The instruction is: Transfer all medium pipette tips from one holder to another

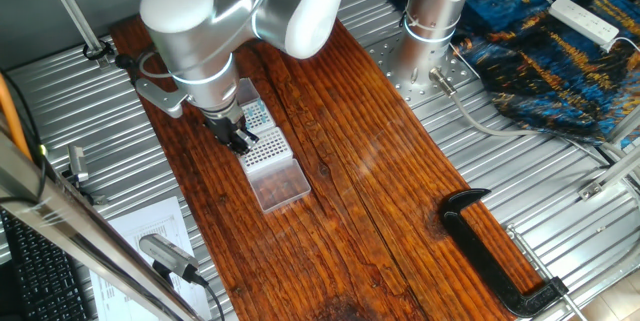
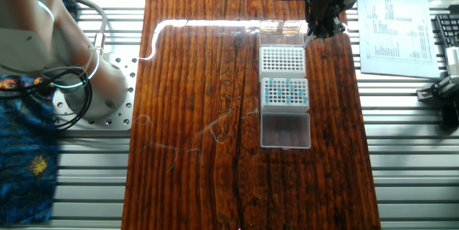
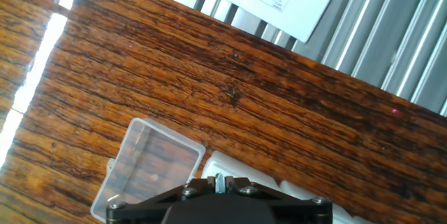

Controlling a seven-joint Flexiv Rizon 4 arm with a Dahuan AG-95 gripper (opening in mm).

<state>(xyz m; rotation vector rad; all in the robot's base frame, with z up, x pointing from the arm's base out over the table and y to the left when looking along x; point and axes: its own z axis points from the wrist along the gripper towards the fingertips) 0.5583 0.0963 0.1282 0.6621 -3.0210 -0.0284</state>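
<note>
Gripper (image 2: 310, 38) at far holder (image 2: 282, 59) rim, finger state unclear; open wood beside.

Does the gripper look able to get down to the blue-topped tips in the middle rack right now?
Probably yes. The gripper hangs beside the far rack, and the medium pipette tips in the neighbouring rack stand uncovered, with nothing above them.
</note>
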